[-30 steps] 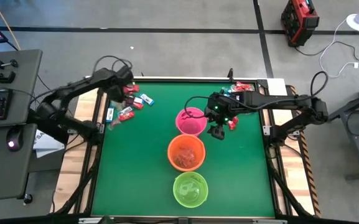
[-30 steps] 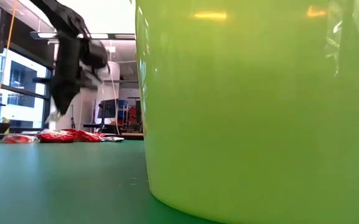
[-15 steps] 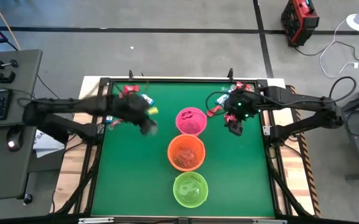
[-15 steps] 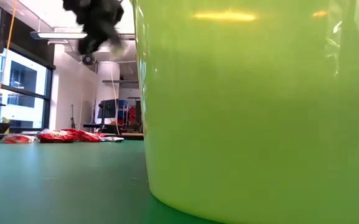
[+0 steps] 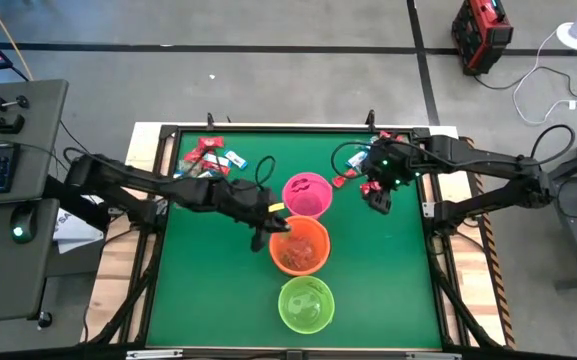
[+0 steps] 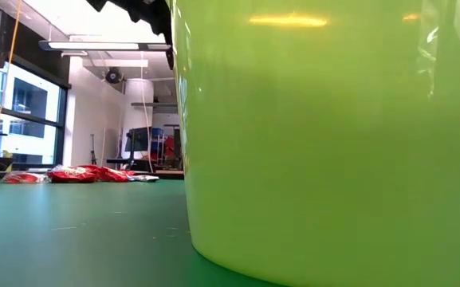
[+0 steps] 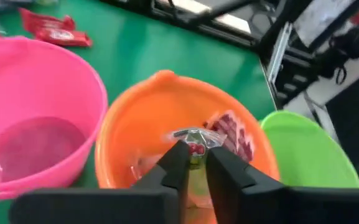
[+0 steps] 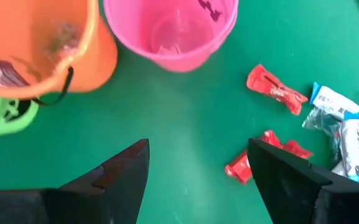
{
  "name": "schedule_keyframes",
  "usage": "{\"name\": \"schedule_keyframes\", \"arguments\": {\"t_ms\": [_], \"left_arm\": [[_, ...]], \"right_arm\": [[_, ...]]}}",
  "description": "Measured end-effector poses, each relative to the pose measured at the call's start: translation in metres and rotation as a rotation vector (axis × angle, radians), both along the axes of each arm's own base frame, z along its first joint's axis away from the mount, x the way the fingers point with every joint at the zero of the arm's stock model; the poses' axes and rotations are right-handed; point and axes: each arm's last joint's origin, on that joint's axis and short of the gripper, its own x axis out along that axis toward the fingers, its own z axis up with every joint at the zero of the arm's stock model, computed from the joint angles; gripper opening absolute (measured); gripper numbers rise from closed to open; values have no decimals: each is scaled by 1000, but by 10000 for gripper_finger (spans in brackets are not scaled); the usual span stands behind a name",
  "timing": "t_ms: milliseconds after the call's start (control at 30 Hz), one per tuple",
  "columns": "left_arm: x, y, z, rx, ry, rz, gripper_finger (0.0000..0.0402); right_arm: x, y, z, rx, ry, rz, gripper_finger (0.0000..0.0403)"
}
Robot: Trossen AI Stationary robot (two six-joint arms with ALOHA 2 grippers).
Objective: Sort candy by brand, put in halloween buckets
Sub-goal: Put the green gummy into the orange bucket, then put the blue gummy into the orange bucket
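my left hand [image 7: 193, 163] pinched on one candy [image 7: 194, 144] over the orange bucket [image 5: 299, 246], mid-tabletop | release only when well inside the rim, so it drops among its like | my right hand [image 8: 196, 163] spread wide, empty, near far-right corner candies [image 8: 328, 124]

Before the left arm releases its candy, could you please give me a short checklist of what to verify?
1. Left pincer shut on a small wrapped candy: ok.
2. Pincer over the orange bucket, not the pink bucket or the green bucket: ok.
3. Candy's brand matches the dark red packets already in the orange bucket: cannot tell.
4. Right pincer open, off to the right of the pink bucket, clear of the drop: ok.
5. Loose candies remaining near the table's far corners: ok, sorting unfinished.
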Motion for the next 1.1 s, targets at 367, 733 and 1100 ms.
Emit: {"name": "schedule_keyframes", "arguments": {"t_ms": [367,733,1100], "left_arm": [[9,-3,23,-9,-12,-90,195],[-35,83,68,151,149,221,225],[-89,163,55,128,4,526,225]], "right_arm": [[-3,1,-1,21,31,-32,263],[-5,-48,3,-134,-71,-546,263],[9,-191,-69,116,-83,-1027,263]]}}
